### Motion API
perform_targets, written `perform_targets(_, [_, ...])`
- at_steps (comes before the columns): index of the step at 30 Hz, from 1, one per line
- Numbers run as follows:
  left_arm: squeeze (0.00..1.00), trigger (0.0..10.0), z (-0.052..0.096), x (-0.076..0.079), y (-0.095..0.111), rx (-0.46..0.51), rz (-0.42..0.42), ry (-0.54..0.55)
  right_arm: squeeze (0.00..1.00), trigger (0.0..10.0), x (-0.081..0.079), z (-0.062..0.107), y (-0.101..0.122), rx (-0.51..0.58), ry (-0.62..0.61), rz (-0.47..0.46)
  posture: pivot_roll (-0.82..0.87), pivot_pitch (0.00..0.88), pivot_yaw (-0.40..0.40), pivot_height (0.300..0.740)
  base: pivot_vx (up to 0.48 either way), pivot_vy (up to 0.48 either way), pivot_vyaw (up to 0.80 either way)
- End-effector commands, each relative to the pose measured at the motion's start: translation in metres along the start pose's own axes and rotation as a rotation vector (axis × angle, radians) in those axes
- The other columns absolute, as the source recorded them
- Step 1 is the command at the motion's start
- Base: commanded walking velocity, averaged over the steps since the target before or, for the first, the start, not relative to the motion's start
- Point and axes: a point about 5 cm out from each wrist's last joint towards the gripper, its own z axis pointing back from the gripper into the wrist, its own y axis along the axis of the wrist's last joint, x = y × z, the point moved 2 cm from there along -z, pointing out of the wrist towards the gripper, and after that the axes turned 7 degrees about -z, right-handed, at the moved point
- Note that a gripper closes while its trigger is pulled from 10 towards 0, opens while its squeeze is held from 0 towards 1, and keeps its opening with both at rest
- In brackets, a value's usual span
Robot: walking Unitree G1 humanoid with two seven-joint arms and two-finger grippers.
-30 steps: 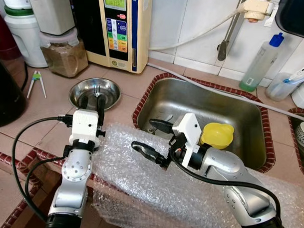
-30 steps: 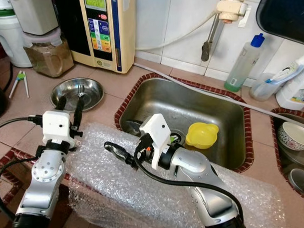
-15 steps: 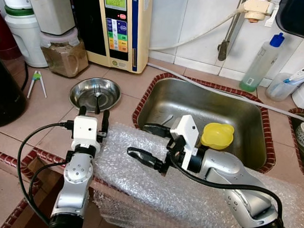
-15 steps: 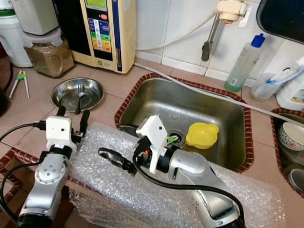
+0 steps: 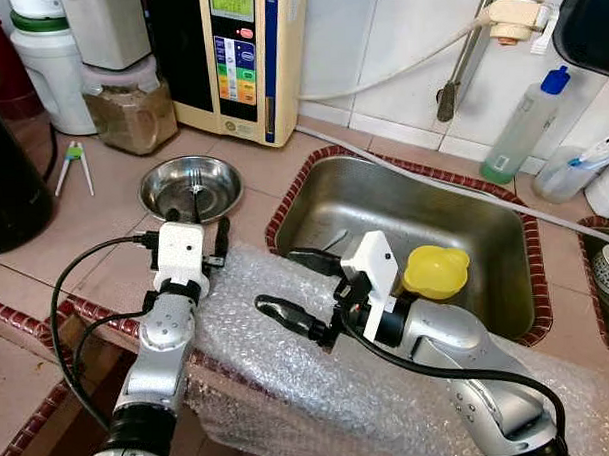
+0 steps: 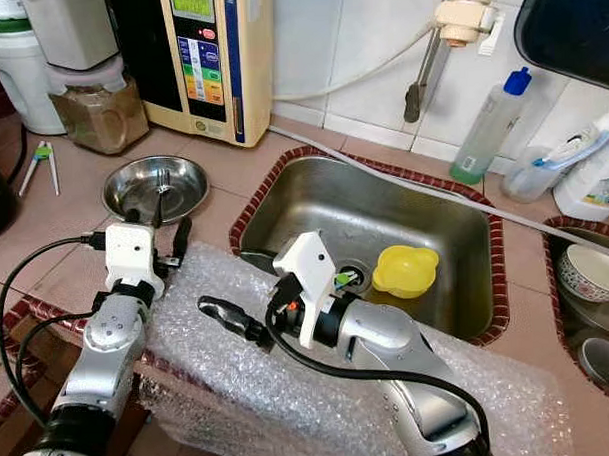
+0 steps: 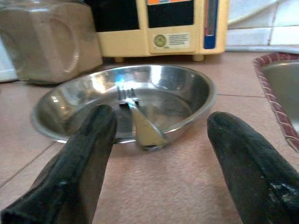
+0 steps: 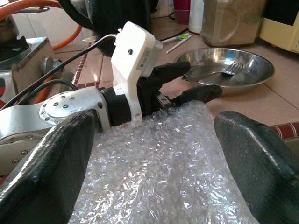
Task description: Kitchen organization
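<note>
A shallow steel bowl (image 5: 173,181) sits on the tiled counter left of the sink, with a fork (image 7: 135,112) lying in it. My left gripper (image 5: 197,222) hovers just in front of the bowl's near rim, open, pointing at the fork, with the end of the handle between its fingers. A sheet of bubble wrap (image 5: 289,369) covers the counter's front edge. Over it my right gripper (image 5: 274,279) points left, open and empty. A yellow bowl (image 5: 434,270) lies in the steel sink (image 5: 382,165).
A cream water machine (image 5: 237,60), a jar of brown powder (image 5: 130,104) and a white container (image 5: 49,67) line the back wall. Green-handled tongs (image 5: 74,161) lie far left beside a dark vessel (image 5: 8,188). A blue-capped bottle (image 5: 521,130) stands behind the sink.
My left gripper has drawn back a little from the steel bowl and shifted slightly right. The right gripper moved slightly left over the bubble wrap, then held still.
</note>
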Motion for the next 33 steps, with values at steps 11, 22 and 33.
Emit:
perform_targets(11, [0.00, 0.0, -0.0035, 0.0065, -0.0016, 0.005, 0.002, -0.034, 0.00, 10.0, 0.0029, 0.0030, 0.0037, 0.008, -0.024, 0.033, 0.08, 0.073, -0.076, 0.740, 0.000, 0.000, 0.00])
perform_targets(22, [0.00, 0.0, -0.0019, 0.0037, -0.0059, -0.009, 0.006, -0.024, 0.00, 10.0, 0.0005, 0.0026, 0.0023, 0.012, -0.007, 0.016, 0.09, 0.076, -0.075, 0.740, 0.000, 0.000, 0.00])
perform_targets(33, [0.00, 0.0, -0.0022, -0.0015, -0.0049, 0.001, -0.009, -0.011, 0.00, 10.0, 0.0004, 0.0021, 0.0044, 0.017, 0.011, 0.010, 0.09, 0.082, -0.078, 0.740, 0.000, 0.000, 0.00])
